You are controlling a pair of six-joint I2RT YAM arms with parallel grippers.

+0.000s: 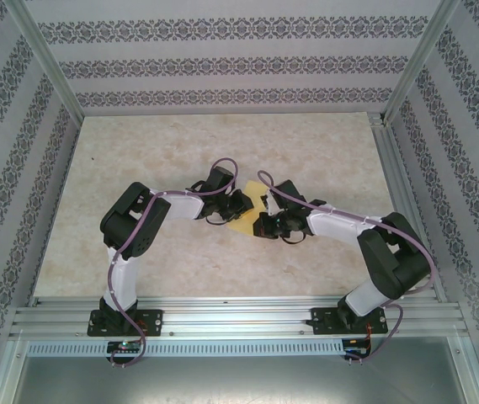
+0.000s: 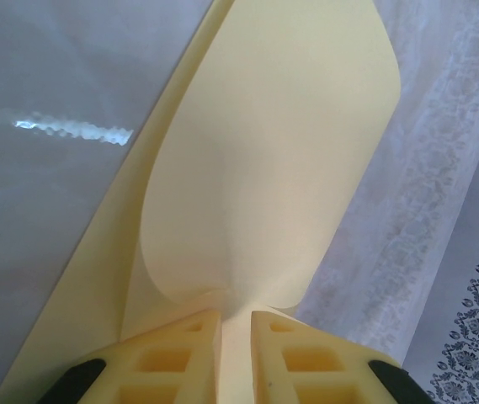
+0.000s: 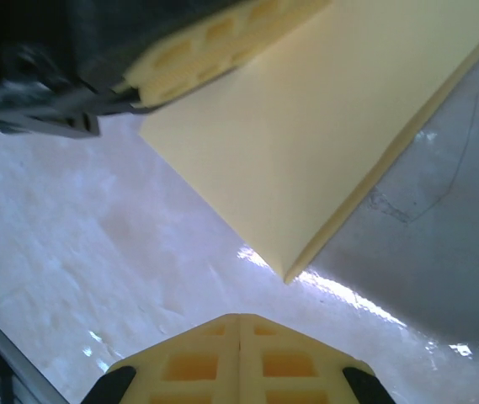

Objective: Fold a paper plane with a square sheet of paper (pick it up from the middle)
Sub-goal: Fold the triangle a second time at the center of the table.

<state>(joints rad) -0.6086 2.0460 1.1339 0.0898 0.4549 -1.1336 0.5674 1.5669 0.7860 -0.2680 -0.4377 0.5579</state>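
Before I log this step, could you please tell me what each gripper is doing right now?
Left gripper: slightly open, at the yellow paper.
Right gripper: closed, holding nothing.

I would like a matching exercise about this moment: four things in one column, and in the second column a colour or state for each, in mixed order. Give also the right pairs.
Things:
1. left tool
2. right tool
3. square sheet of paper
4. table

Colours or states:
a. pale and marbled
b. shut, with nothing between its fingers
c. yellow, curled over itself
d. slightly open at the sheet

Right pairs: 1-d; 2-b; 3-c; 4-a.
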